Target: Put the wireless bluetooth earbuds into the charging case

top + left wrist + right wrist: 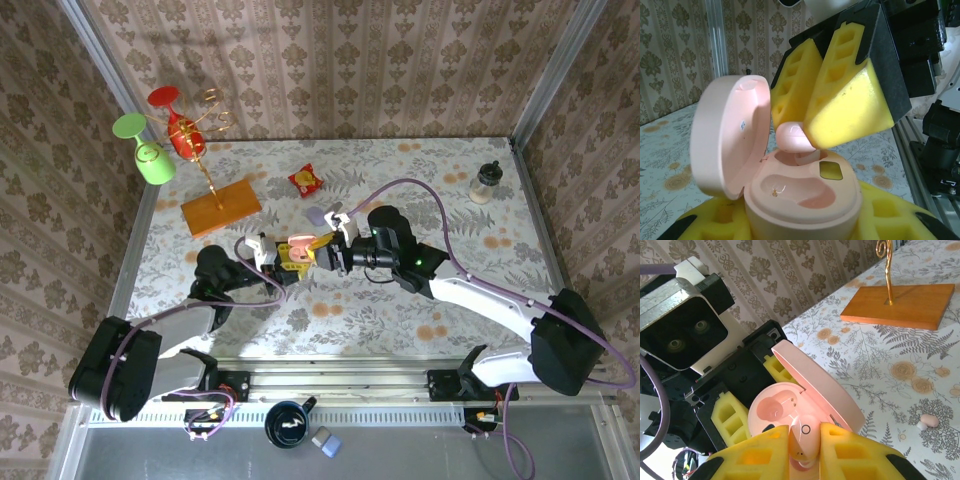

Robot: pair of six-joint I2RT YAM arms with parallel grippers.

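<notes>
1. Left gripper (274,256): the jaws are clamped on the base of the pink case (295,252). In the left wrist view, the yellow pads (710,220) press against the base from both sides. The case is held above the table (420,300), near its middle.

2. Case: it is open. The lid (730,135) stands upright on its hinge, to one side of the right gripper (322,247). Two sockets in the base face upward.

3. Right gripper: the jaws are closed on a pink earbud (790,140), which is pinched between the tips of the two yellow pads (850,105). In the right wrist view, the earbud (805,437) sits between the pads (755,455), directly over the open case (777,407).

4. Earbud position: it is at the mouth of the socket farther from the left wrist camera, touching or just above the rim. You cannot tell whether it is seated.

5. Second earbud (929,420): it lies on the table, well apart from both grippers.

6. Other items on the table:
   - A lilac case (320,215) lies just beyond the grippers.
   - A snack packet (305,180) lies farther back.
   - A wooden base (220,208) lies to the left.
   - A bottle (487,183) stands at the far right.
</notes>
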